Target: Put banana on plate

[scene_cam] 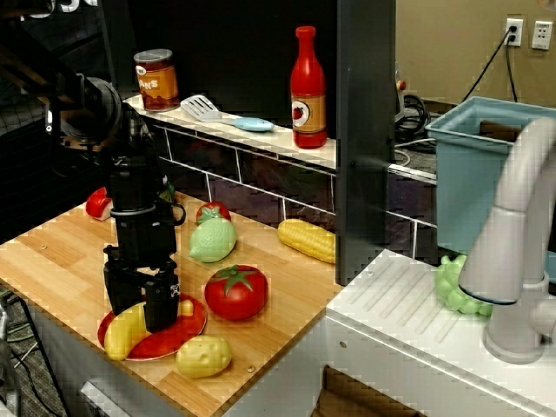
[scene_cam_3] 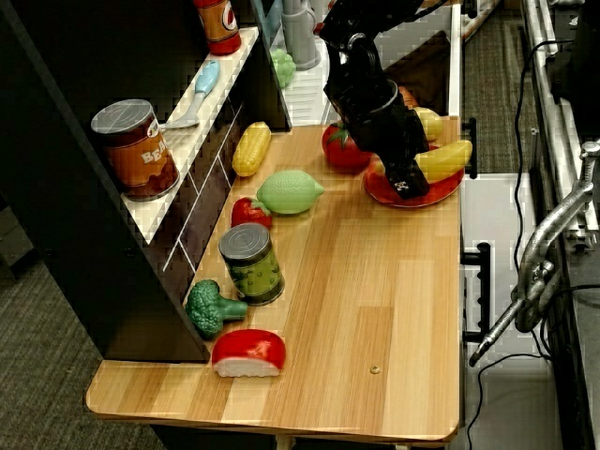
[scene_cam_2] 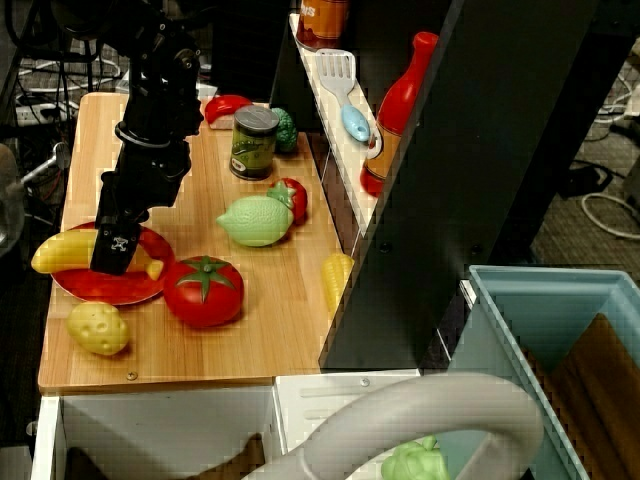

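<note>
A: Where is the banana (scene_cam_2: 65,252) now?

B: It lies across the red-orange plate (scene_cam_2: 125,290), one end sticking out past the rim at the table's front edge. The black gripper (scene_cam: 146,306) stands right over it, fingers down on either side of the fruit.

A: Are the jaws pinching it?

B: I cannot tell; the fingers look parted around the banana, but contact is hidden in every view.

A: What sits near the plate?

B: The tomato (scene_cam: 235,291) is just beside it, and the lumpy yellow potato (scene_cam: 203,355) is near the front edge. The pale green lemon (scene_cam_2: 255,220) and corn cob (scene_cam: 307,239) lie further back on the wooden counter (scene_cam_3: 375,309)
</note>
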